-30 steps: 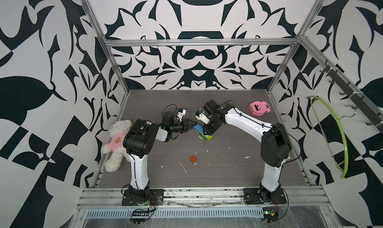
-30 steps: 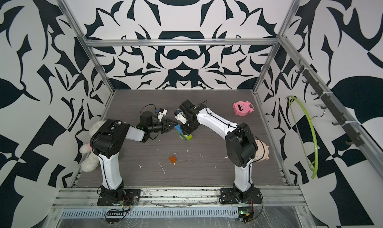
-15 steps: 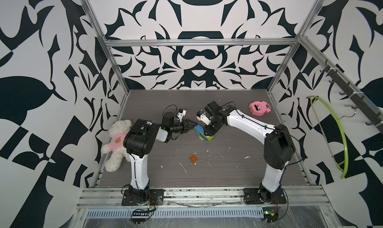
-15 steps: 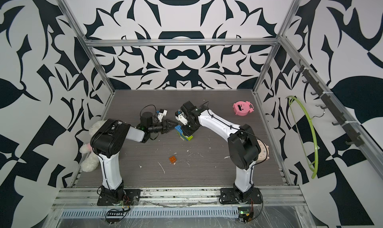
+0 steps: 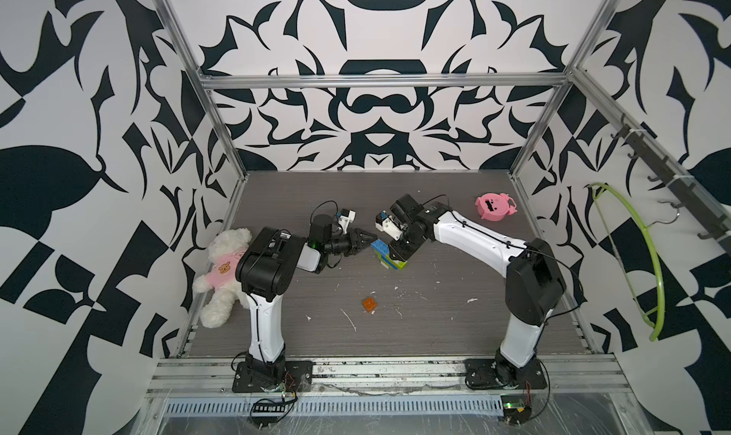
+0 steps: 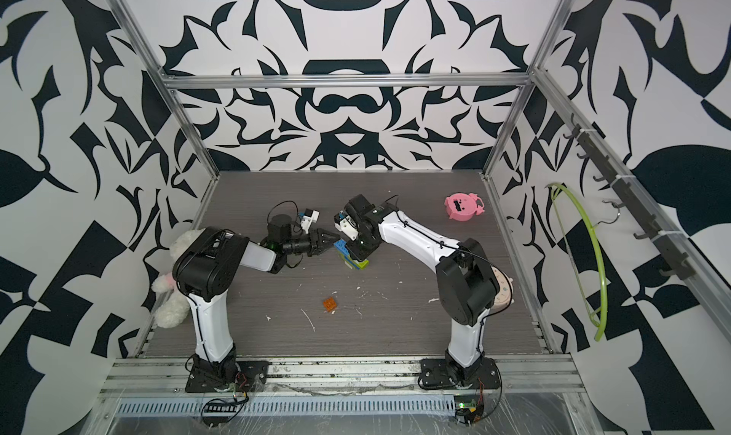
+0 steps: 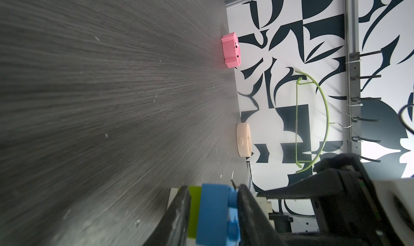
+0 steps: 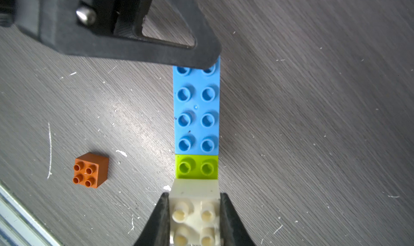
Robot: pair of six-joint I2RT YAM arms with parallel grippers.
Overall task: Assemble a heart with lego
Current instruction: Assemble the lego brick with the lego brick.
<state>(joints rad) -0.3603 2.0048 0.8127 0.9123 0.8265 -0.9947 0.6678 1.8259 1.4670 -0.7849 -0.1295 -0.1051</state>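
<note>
The heart is a small stack standing mid-table: a long blue brick over a lime green brick, with a white brick at one end. My left gripper reaches in level from the left. It is shut on the stack's end, one finger lying over the blue brick's end studs. My right gripper comes down from above and is shut on the white brick. A loose orange brick lies nearer the front.
A pink round toy sits at the back right. A teddy bear lies against the left wall. A cream disc rests behind the right arm, and a green hanger hangs on the right wall. White specks dot the table.
The right arm's elbow has drifted slightly right and down. Both grippers and the brick stack stay where they were, and both grips hold.
</note>
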